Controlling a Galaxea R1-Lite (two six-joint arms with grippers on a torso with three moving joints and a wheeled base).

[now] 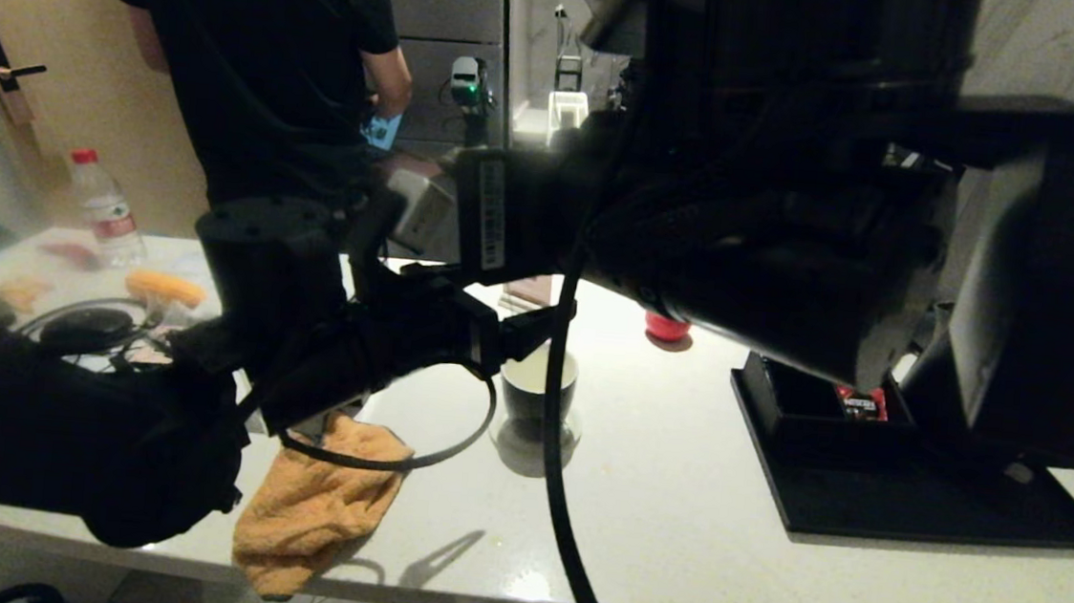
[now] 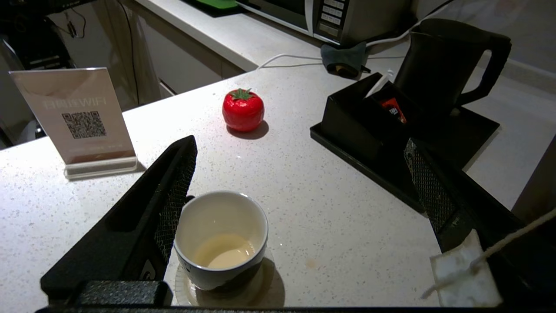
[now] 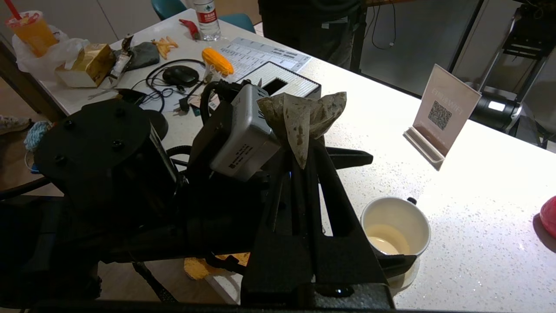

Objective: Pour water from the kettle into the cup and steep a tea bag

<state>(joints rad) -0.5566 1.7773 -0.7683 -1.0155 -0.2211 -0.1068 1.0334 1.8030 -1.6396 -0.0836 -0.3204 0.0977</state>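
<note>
One cup (image 2: 220, 240) stands on the bench (image 2: 339, 226), on one small clear coaster. It lies between the spread fingers of the left end effector (image 2: 299, 208), close beside one finger (image 2: 173, 191) and well apart from the other. The left end effector is fully open and holds nothing. The cup, white inside, contains a shallow layer of pale liquid at the bottom.

The right end effector (image 3: 304, 143) is closed on one tea bag (image 3: 302, 115), which is wet and crumpled at the fingertips. In the right wrist view the tea bag sits above the left arm's wrist camera housing, with the cup (image 3: 395, 228) lower and to one side of the fingers. One white paper tag on a string (image 2: 467, 271) shows in the left wrist view, near the far finger.

One kettle (image 2: 443, 65) stands upright on one black tray (image 2: 373, 167), beyond the left end effector and well apart from the cup. One red tomato-shaped item (image 2: 243, 109) and one QR-code sign (image 2: 78, 115) stand farther out on the bench. One orange cloth (image 1: 315, 505) lies at the bench edge under the left arm. One person in a dark shirt (image 1: 258, 69) stands behind the bench.
</note>
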